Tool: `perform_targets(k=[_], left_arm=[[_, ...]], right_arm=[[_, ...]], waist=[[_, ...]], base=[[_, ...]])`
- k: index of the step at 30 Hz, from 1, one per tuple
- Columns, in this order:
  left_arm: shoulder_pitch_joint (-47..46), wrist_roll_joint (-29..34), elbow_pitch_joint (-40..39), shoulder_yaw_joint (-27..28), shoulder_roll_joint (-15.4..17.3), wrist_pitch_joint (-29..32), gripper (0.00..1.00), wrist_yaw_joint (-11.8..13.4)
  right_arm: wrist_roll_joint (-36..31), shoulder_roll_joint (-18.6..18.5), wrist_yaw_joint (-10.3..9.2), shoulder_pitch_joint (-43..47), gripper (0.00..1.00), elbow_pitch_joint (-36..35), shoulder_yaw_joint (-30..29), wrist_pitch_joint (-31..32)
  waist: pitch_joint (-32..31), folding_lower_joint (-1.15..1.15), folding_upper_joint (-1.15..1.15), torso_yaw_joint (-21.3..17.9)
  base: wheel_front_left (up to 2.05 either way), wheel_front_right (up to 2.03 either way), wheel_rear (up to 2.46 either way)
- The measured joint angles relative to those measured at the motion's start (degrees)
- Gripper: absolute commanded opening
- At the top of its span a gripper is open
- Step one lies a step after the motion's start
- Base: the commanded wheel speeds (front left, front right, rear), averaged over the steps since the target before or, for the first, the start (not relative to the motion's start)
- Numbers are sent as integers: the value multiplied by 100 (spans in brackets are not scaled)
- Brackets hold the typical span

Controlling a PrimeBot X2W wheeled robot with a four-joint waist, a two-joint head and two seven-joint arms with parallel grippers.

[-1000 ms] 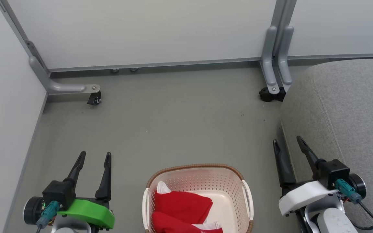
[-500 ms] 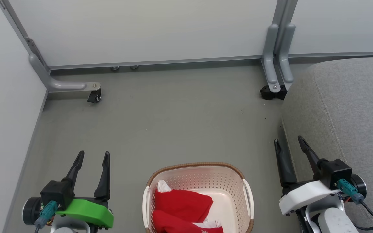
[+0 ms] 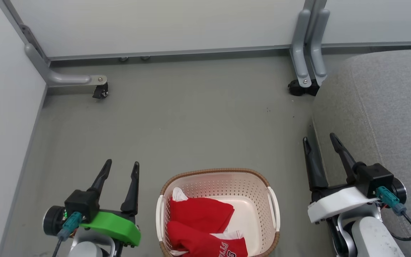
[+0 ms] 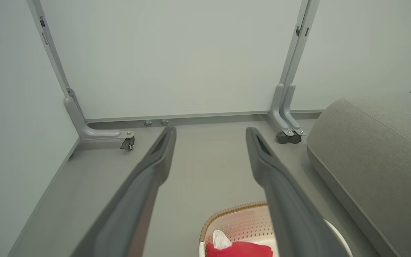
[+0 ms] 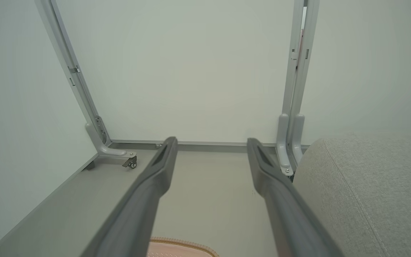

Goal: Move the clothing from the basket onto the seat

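Left end effector (image 3: 122,164) and right end effector (image 3: 318,137) both spread, empty; best to reach into basket (image 3: 214,172) at lower centre, pinching clothing (image 3: 200,217) deep mid-fold, clear of rim.

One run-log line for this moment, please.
phase: no pick yet | left gripper: open, empty, left of basket | right gripper: open, empty, near seat edge | clothing: red garments in basket
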Motion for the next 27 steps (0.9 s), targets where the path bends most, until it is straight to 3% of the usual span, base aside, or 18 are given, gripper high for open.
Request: perform_targets(k=[10,27], left_arm=[[-806,-33,702,-949,-25,-1,100,-1],[-3398,-455,3355,-3921,100,143,100,-1]], right_arm=[[-54,-1,0,-505,100,-444,63,-1],[66,-8,0,-1382,100,-901,241,-116]], waist=[[738,0,0,-50],[2642,1,0,-462]], base=[[0,0,0],[0,0,0]])
